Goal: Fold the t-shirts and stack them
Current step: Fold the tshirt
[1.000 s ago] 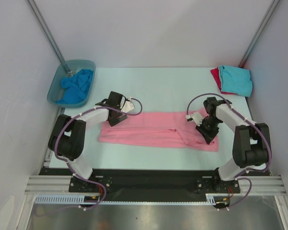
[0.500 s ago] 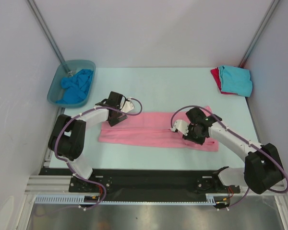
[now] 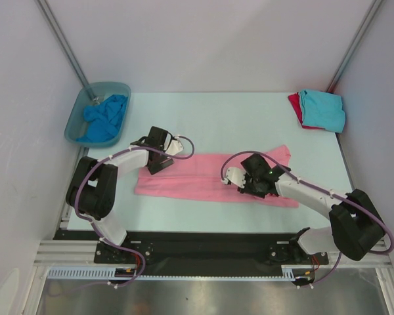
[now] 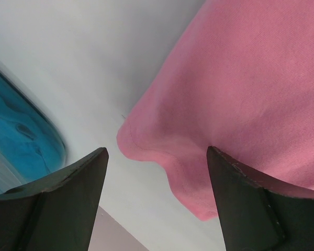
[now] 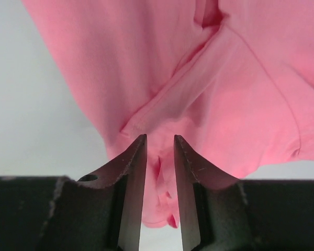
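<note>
A light pink t-shirt (image 3: 190, 180) lies as a long folded strip across the table's front. My right gripper (image 3: 246, 180) sits low over its middle-right part. In the right wrist view the right gripper (image 5: 160, 138) has its jaws a narrow way apart, with loose folds of the pink t-shirt (image 5: 240, 94) between them. My left gripper (image 3: 159, 149) hovers at the strip's upper left corner. In the left wrist view the left gripper (image 4: 157, 151) stands wide open, the pink t-shirt (image 4: 251, 78) edge below it and nothing between its fingers.
A grey-blue plastic tub (image 3: 79, 108) at the back left holds a crumpled bright blue t-shirt (image 3: 105, 118). At the back right a folded turquoise t-shirt (image 3: 323, 109) lies on a red one (image 3: 294, 104). Walls and slanted posts close in both sides.
The right arm has swept leftwards from the shirt's right end towards its middle, taking cloth along. Its jaws have gone from shut to slightly apart. The left arm has not moved.
</note>
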`<state>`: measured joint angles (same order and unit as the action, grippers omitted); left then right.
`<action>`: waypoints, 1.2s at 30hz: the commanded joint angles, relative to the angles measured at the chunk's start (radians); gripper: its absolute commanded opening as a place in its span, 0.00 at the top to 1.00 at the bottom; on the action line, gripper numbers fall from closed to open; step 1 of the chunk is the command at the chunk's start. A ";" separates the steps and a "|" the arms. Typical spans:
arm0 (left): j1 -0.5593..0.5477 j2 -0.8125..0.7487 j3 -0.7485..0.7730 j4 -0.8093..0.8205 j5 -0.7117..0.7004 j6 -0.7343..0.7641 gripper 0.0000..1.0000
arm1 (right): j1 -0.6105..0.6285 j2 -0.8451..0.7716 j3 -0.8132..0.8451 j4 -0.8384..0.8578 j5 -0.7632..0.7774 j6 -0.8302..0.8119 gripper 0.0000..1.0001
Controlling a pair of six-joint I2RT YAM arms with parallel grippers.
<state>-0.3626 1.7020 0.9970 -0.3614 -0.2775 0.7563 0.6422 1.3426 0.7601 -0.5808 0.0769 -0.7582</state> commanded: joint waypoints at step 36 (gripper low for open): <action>-0.004 -0.038 -0.003 0.004 -0.006 -0.008 0.18 | 0.083 0.075 -0.007 0.032 0.034 0.051 0.87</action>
<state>-0.3626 1.7016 0.9947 -0.3614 -0.2779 0.7567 0.7189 1.4147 0.7498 -0.5610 0.0994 -0.7197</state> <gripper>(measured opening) 0.825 0.189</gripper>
